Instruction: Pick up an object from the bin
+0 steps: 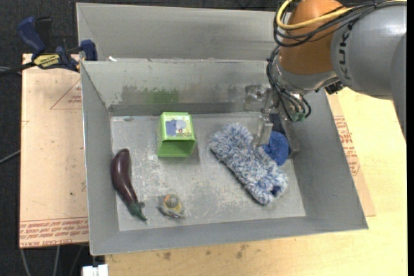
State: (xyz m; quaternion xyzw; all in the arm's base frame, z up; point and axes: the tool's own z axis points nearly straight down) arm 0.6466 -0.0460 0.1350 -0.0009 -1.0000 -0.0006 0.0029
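Observation:
My gripper point(274, 136) is low in the bin's right part, its fingers apart and pointing down. A small dark blue thing point(279, 149) lies right under it, its upper end between the two fingers. This blue thing rests against the right edge of a fluffy blue-and-white mitt point(247, 162), which stretches diagonally from the bin's middle towards the front right. The left fingertip point(264, 134) stands at the mitt's upper right edge.
A green box point(176, 134) with a blue label lies left of the mitt. A dark purple toy aubergine point(125, 182) lies at the front left, and a small round beige-grey thing point(171, 205) sits near the front wall. The arm with its orange cover hangs over the back right corner.

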